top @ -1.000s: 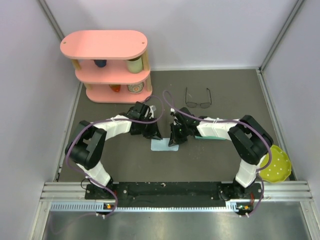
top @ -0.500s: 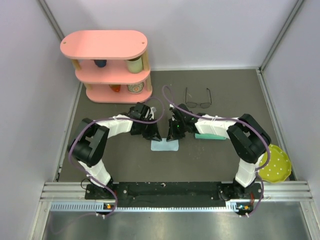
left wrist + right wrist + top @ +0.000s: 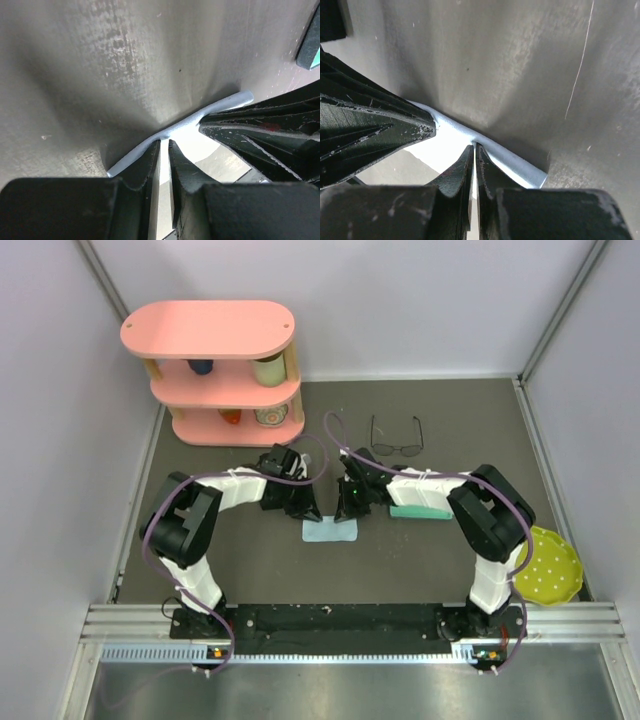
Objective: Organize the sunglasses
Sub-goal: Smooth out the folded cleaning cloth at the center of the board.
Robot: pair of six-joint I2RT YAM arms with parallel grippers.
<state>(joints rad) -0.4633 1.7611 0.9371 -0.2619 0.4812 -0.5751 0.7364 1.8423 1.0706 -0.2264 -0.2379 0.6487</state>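
Your left gripper (image 3: pixel 308 508) and right gripper (image 3: pixel 350 510) both pinch the far edge of the blue cloth (image 3: pixel 330 532), jaws almost together. The wire sunglasses (image 3: pixel 397 436) lie on the table (image 3: pixel 470 430) behind them, untouched.

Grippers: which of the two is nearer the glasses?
The right gripper, on the cloth's right side. The glasses lie beyond it, further right; the left gripper is at the cloth's left side, farther off.

readable text: we find none | labels, brands: none we can read | numbers, signs: none we can read | pink shelf (image 3: pixel 215 335): markings on its cups (image 3: pixel 268 368) too small for us
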